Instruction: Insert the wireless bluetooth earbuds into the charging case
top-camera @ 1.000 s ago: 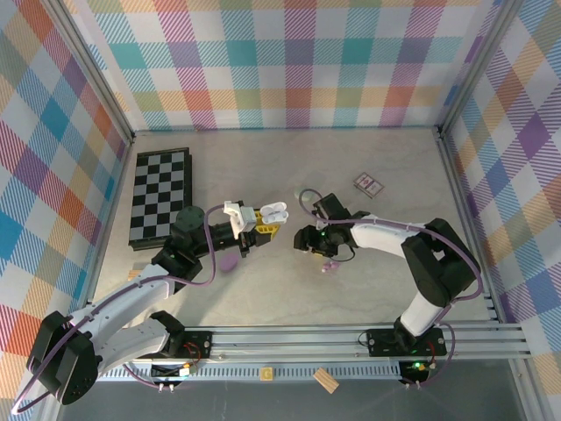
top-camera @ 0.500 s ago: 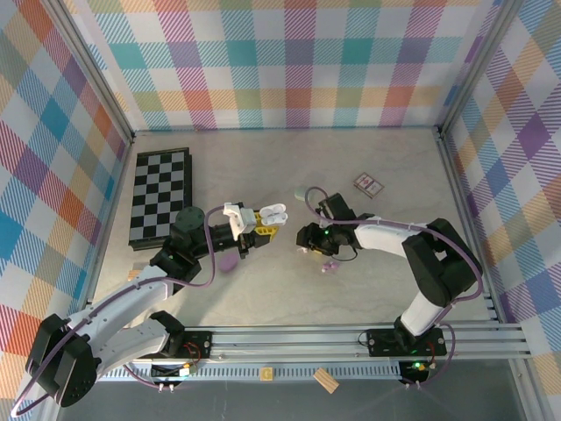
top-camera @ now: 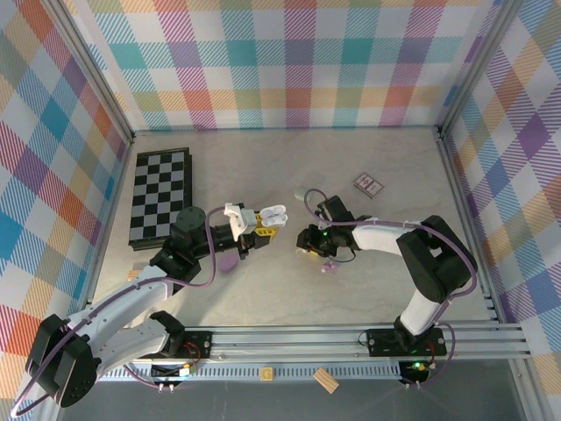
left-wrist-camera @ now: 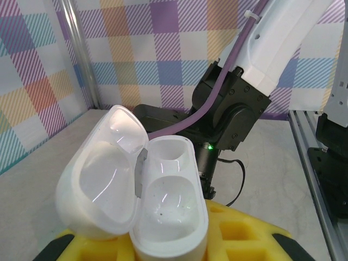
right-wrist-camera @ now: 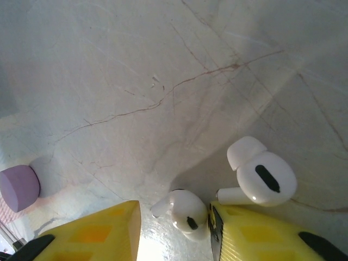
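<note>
The white charging case (left-wrist-camera: 173,217) is held above the table with its lid (left-wrist-camera: 100,187) swung open to the left and both wells empty. My left gripper (left-wrist-camera: 163,247) is shut on its base, and the top view shows that gripper (top-camera: 260,226) with the case (top-camera: 276,213) at mid-table. My right gripper (right-wrist-camera: 174,231) is low over the table, open. One white earbud (right-wrist-camera: 186,211) lies between its yellow fingers (right-wrist-camera: 95,231), touching the right one. A second white earbud (right-wrist-camera: 262,176) lies just outside the right finger. The right gripper (top-camera: 308,246) faces the case.
A lilac pebble-shaped case (top-camera: 228,261) lies below the left gripper, and a small lilac piece (top-camera: 329,266) sits beside the right gripper. A folded chessboard (top-camera: 160,195) is at the left, a patterned card (top-camera: 370,184) at the back right. Checked walls enclose the table.
My right gripper has shifted slightly toward the near edge and lower over the earbuds. The left arm and the open case have stayed put.
</note>
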You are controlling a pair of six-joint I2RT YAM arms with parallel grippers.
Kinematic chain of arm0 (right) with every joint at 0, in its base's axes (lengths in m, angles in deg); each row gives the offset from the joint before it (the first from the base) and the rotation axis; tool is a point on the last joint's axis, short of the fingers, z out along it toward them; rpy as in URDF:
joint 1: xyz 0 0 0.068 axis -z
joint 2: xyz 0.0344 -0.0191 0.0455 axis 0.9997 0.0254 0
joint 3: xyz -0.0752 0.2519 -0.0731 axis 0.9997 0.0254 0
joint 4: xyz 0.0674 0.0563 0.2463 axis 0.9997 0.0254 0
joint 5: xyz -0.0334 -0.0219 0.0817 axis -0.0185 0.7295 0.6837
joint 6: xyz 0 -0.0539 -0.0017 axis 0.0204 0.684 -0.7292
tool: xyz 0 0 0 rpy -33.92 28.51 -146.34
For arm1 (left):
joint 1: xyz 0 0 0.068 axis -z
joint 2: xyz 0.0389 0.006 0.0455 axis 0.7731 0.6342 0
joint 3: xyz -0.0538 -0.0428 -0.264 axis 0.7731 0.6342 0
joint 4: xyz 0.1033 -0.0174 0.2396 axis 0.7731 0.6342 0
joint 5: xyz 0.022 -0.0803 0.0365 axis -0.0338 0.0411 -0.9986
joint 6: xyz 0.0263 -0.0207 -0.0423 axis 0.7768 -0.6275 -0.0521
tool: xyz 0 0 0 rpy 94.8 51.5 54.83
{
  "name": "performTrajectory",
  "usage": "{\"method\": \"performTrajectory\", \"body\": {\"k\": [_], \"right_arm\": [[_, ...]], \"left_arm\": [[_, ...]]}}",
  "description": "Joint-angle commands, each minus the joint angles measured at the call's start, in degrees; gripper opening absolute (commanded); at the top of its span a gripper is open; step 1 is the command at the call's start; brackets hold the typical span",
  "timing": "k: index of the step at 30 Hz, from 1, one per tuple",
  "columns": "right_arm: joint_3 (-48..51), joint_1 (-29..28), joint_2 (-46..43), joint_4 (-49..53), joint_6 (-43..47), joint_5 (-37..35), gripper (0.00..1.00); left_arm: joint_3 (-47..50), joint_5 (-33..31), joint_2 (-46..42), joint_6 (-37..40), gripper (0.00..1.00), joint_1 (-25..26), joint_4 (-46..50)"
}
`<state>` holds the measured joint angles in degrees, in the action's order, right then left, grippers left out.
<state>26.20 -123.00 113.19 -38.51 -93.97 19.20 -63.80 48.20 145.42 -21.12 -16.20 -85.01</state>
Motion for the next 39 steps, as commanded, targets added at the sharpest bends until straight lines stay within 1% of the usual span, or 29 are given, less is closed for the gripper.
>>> {"method": "performTrajectory", "body": {"k": [1, 8, 13, 20, 26, 32, 39], "right_arm": [[-0.4, -0.3, 1.6, -1.6, 0.1, 0.7, 0.38], [-0.3, -0.3, 2.4, -1.7, 0.8, 0.9, 0.30], [-0.8, -0.3, 2.3, 0.9, 3.4, -0.6, 0.25], [-1.6, -0.8, 0.6, 2.9, 6.5, -3.0, 0.23], [0.0, -0.9, -5.7, 2.7, 10.7, -9.0, 0.23], [2.6, -0.9, -14.5, 2.3, 16.6, -15.5, 0.21], [4.0, -1.0, -23.8, 2.0, 23.1, -17.2, 0.21]], "left_arm": [[-1.1, 0.4, -1.1, 1.3, 0.00, 0.4, -0.9], [-1.1, 0.4, -0.9, 1.4, 0.00, 0.4, -0.6], [-0.9, 0.2, -0.6, 1.4, 0.00, 0.4, -0.8], [-0.6, -0.8, -0.5, 1.1, 0.00, 0.4, -1.1], [1.5, -3.3, 0.2, -0.4, 0.00, 0.2, -4.0], [2.0, -3.7, 1.9, -2.3, 0.00, -0.5, -5.7], [1.5, -4.3, 3.7, -3.0, 0.00, -0.8, -5.2]]}}
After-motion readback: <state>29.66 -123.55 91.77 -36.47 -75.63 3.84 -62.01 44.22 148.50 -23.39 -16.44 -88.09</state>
